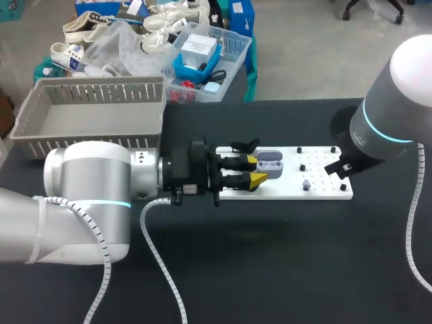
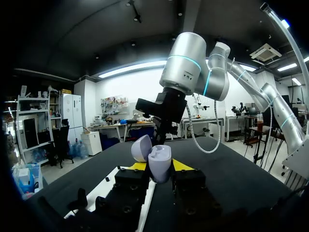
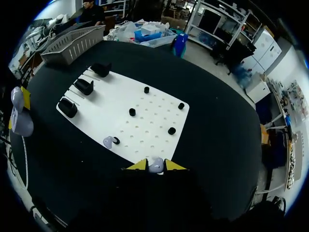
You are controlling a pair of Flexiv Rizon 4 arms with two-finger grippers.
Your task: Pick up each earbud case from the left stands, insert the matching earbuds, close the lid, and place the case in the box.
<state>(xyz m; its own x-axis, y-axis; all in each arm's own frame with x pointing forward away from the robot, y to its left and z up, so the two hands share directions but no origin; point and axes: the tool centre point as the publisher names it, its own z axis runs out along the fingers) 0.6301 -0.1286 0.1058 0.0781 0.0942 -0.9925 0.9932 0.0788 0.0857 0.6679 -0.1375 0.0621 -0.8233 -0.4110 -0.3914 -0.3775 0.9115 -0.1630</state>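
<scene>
My left arm lies low and nearly level over the table, with the wrist turned so that the fingers point straight across toward my right arm. The left pincer is clenched on a small lavender-grey plastic earbud case: one yellow tip presses on each side of its rounded body, and the case stands upright between them, just above the near end of the flat white pegboard. The lid of the case is swung open and leans back to one side of the body, so the pale inside with its two hollows faces up. My right arm comes in from the other side and bends down at the wrist, so that its fingers point down on the far end of the same board. The right pincer is closed on a small lavender earbud, which sits between the two yellow tips and touches both; I cannot tell if it is lifted off the board or not. A second lavender earbud lies on the board a little ahead of this pincer and to its side, beside a short black peg and apart from the fingers. Farther ahead of the right pincer, three black stands are in a row along the board's far edge. The grey slatted plastic basket is on the table beyond them, beside my left arm.
</scene>
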